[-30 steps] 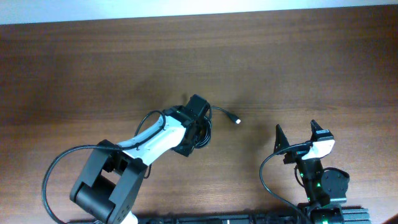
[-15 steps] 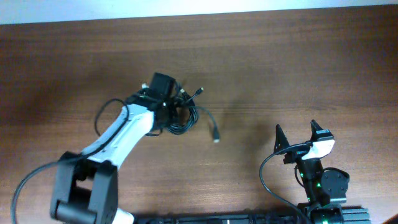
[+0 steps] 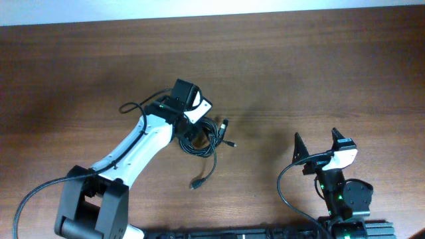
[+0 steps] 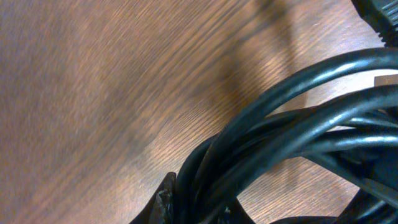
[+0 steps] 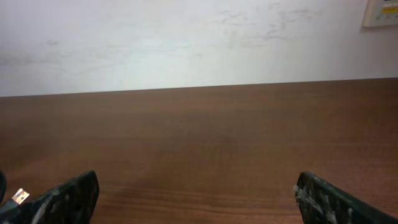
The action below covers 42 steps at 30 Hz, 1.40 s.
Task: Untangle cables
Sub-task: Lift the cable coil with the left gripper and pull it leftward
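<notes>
The left hand [image 3: 194, 127] is clenched on the cables [image 3: 206, 143]. In its wrist view the black cords [image 4: 292, 137] crowd together into one tight bunch right at a dark fingertip [image 4: 165, 202] at the bottom edge, then fan out in overlapping arcs toward the right of the picture. How many strands pass through the grip cannot be told, as they cross and hide one another.

From overhead, the bundle sits directly under and just beside this hand, a little left of the table's middle. It is a tangled coil of loops. One short plug end [image 3: 227, 126] sticks out to the right of the coil, and a second [image 3: 232, 143] lies just below it. A longer loose tail [image 3: 211, 166] curves away from the coil toward the near edge and ends in a small plug [image 3: 195, 185] resting on the wood.

The brown wooden table [image 3: 319, 66] carries nothing else that can be made out around the bundle.

The right hand [image 3: 315, 136] is well apart from the cables, near the front right of the table, released, with its two fingers spread wide and nothing between them. Its wrist view shows both fingers [image 5: 68, 193] at the lower corners, bare wood [image 5: 205, 137] ahead and a pale wall [image 5: 186, 43] beyond. A small light tip [image 5: 20, 196] shows at the lower left edge
</notes>
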Each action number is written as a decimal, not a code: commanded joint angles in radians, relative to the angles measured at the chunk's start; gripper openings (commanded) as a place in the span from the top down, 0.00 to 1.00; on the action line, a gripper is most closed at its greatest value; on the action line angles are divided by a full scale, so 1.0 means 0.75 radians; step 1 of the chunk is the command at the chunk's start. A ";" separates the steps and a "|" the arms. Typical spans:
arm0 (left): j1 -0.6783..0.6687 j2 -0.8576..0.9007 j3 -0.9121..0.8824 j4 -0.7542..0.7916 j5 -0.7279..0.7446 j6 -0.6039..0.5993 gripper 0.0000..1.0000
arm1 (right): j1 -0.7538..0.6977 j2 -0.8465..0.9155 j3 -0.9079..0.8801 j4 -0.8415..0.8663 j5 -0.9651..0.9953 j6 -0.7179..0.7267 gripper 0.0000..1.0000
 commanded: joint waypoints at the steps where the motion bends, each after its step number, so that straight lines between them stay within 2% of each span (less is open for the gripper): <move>1: -0.006 -0.020 0.018 0.017 0.049 0.094 0.84 | 0.011 -0.011 -0.007 -0.008 0.016 -0.001 0.01; 2: -0.006 -0.020 0.018 0.012 0.049 0.094 0.70 | 0.011 -0.011 -0.007 -0.008 0.016 -0.001 0.01; 3: -0.006 -0.020 0.018 0.005 0.048 0.094 0.64 | 0.011 -0.011 -0.007 -0.008 0.016 -0.001 0.01; 4: -0.006 -0.020 0.018 -0.004 0.049 0.094 0.50 | 0.011 -0.011 -0.007 -0.008 0.016 -0.001 0.01; 6: -0.006 -0.020 0.018 -0.024 0.049 0.092 0.36 | 0.011 -0.011 -0.007 -0.008 0.016 -0.001 0.01; 8: -0.006 -0.020 0.018 -0.046 0.050 0.009 0.04 | 0.011 -0.011 -0.007 -0.008 0.016 -0.001 0.01; 9: -0.006 -0.020 0.018 -0.060 0.049 -0.078 0.01 | 0.011 -0.011 -0.007 -0.008 0.016 -0.001 0.01; 11: -0.004 -0.020 0.018 -0.085 0.049 -0.222 0.01 | 0.011 -0.011 -0.007 -0.008 0.016 -0.001 0.01; 13: 0.004 -0.020 0.017 -0.104 0.047 -0.491 0.00 | 0.011 -0.011 -0.007 -0.008 0.016 -0.001 0.01; 16: 0.005 -0.020 -0.008 -0.111 0.049 -1.042 0.01 | 0.011 -0.011 -0.007 -0.008 0.016 -0.001 0.01; 19: 0.003 -0.020 -0.066 -0.081 0.051 -1.475 0.01 | 0.011 -0.011 -0.007 -0.008 0.016 -0.001 0.01; 21: 0.001 -0.020 -0.111 -0.026 0.085 -1.621 0.01 | 0.011 -0.011 -0.007 -0.008 0.016 -0.001 0.01; 23: 0.001 -0.020 -0.127 -0.010 0.144 -1.617 0.00 | 0.011 -0.011 -0.007 -0.008 0.016 -0.001 0.01; 24: 0.001 -0.020 -0.135 -0.027 0.132 -1.616 0.20 | 0.011 -0.011 -0.007 -0.008 0.016 -0.001 0.01; 26: 0.001 -0.020 -0.163 -0.036 0.129 -1.628 0.36 | 0.011 -0.012 -0.007 -0.008 0.016 -0.001 0.01; 27: 0.001 -0.020 -0.178 -0.036 0.129 -1.669 0.39 | 0.011 -0.011 -0.007 -0.008 0.016 -0.001 0.01; 32: -0.002 -0.020 -0.283 0.018 0.130 -1.979 0.41 | 0.011 -0.011 -0.007 -0.008 0.016 -0.001 0.01; 36: -0.005 -0.020 -0.376 0.131 0.133 -2.023 0.43 | 0.011 -0.011 -0.007 -0.008 0.016 -0.001 0.01; 37: -0.006 -0.020 -0.390 0.158 0.136 -2.023 0.48 | 0.011 -0.012 -0.007 -0.008 0.016 -0.001 0.01; 39: -0.007 -0.020 -0.403 0.192 0.134 -2.023 0.66 | 0.011 -0.011 -0.007 -0.008 0.016 -0.001 0.01; 40: -0.007 -0.020 -0.403 0.195 0.127 -2.022 0.92 | 0.011 -0.012 -0.007 -0.008 0.016 -0.001 0.01; 41: -0.007 -0.020 -0.403 0.196 0.108 -2.022 1.00 | 0.011 -0.011 -0.007 -0.008 0.016 -0.001 0.01; 42: -0.007 -0.020 -0.403 0.197 0.075 -2.021 1.00 | 0.011 -0.012 -0.007 -0.008 0.016 -0.001 0.01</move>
